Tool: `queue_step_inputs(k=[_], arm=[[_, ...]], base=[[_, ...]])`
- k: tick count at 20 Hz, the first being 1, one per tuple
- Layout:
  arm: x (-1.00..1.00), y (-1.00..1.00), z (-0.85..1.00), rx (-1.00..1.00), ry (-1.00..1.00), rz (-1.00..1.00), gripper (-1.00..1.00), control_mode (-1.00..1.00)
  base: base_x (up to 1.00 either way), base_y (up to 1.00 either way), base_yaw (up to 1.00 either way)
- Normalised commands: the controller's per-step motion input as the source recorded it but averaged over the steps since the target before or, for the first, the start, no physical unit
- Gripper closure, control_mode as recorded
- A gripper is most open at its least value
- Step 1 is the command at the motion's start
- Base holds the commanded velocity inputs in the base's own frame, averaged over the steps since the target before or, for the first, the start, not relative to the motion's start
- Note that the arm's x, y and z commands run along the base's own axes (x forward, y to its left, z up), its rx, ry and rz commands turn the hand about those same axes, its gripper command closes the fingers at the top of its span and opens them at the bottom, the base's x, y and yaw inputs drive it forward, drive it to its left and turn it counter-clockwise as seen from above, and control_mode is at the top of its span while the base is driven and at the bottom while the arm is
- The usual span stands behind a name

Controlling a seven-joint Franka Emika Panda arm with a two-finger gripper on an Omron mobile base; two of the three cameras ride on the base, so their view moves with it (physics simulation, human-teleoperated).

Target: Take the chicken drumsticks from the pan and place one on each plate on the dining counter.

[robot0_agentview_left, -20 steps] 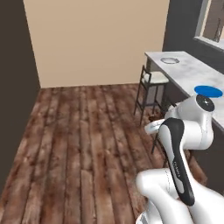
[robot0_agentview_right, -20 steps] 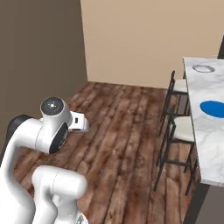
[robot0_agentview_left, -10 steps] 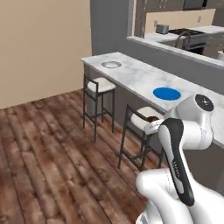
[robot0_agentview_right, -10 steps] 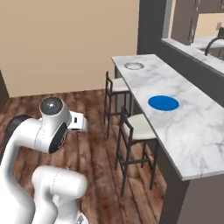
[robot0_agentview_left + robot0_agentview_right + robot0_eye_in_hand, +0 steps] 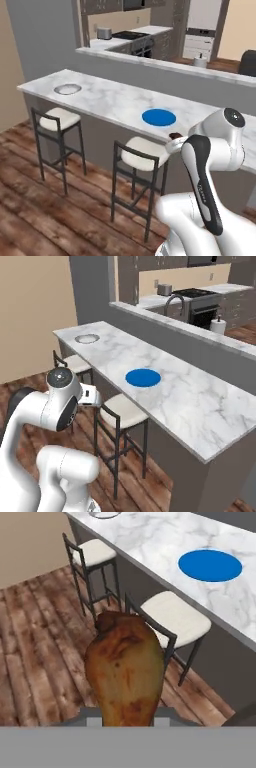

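Observation:
An orange-brown chicken drumstick (image 5: 127,667) stands large in the middle of the hand view, with my gripper (image 5: 127,716) shut on its lower end. The gripper (image 5: 93,396) hangs over the wooden floor, short of the dining counter (image 5: 190,396) and the nearer stool. In the left base view a dark bit of the drumstick (image 5: 175,135) pokes out past the hand. A pale grey plate (image 5: 67,89) (image 5: 87,338) lies at the counter's far end. A blue round dish (image 5: 159,117) (image 5: 143,377) (image 5: 210,565) lies mid-counter. The pan is out of view.
Two white-cushioned stools (image 5: 59,119) (image 5: 145,152) stand against the counter's front, one ahead of the hand (image 5: 175,617). A raised grey wall (image 5: 165,75) backs the counter, with a stove and cabinets beyond. The floor to the left is open wood (image 5: 35,637).
The base has turned, so both base views swung from bare floor and wall to face the counter, now closer. The gripper stays shut on the drumstick.

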Motion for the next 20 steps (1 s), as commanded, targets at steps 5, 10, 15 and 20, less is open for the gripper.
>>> queue_step_inputs(k=[5, 10, 15, 20], arm=[[0.00, 0.00, 0.00, 0.00, 0.00, 0.00, 1.00, 1.00], [0.00, 0.00, 0.00, 0.00, 0.00, 0.00, 1.00, 1.00], [0.00, 0.00, 0.00, 0.00, 0.00, 0.00, 1.00, 1.00], [0.00, 0.00, 0.00, 0.00, 0.00, 0.00, 1.00, 1.00]], base=[[0.31, 0.74, -0.49], [0.36, 0.67, -0.56], [0.59, 0.54, -0.65], [0.55, 0.65, -0.55]])
